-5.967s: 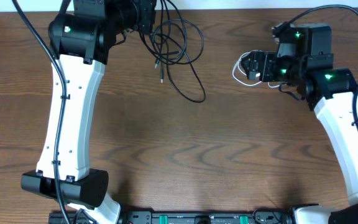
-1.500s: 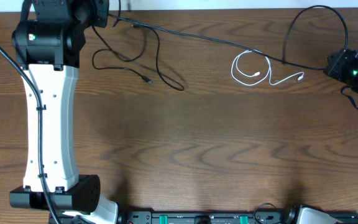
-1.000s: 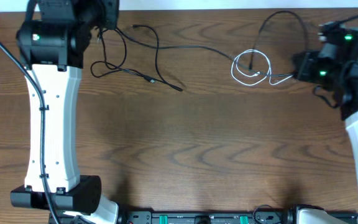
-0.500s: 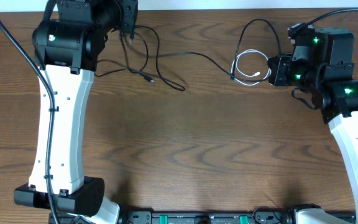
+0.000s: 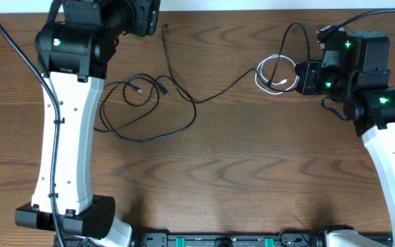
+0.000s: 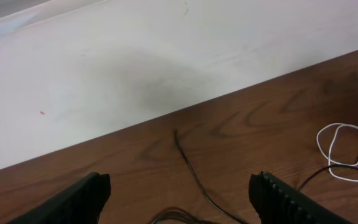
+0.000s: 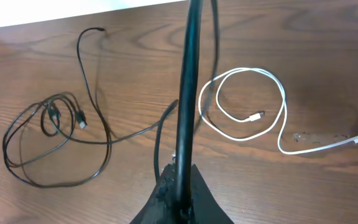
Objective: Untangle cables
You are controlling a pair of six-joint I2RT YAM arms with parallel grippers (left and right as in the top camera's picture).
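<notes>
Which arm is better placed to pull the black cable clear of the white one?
Right. The right gripper is shut on the black cable beside the white cable; the left gripper is open, holding nothing.

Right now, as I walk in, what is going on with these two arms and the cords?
Two robot arms are untangling cables on a table. The right gripper has its fingers shut on the black cable, which arcs up from them and trails toward the left arm into loose loops. The left gripper hangs open near the far edge, holding nothing. The white cable lies coiled beside the right gripper, with the black cable running against its edge.
</notes>
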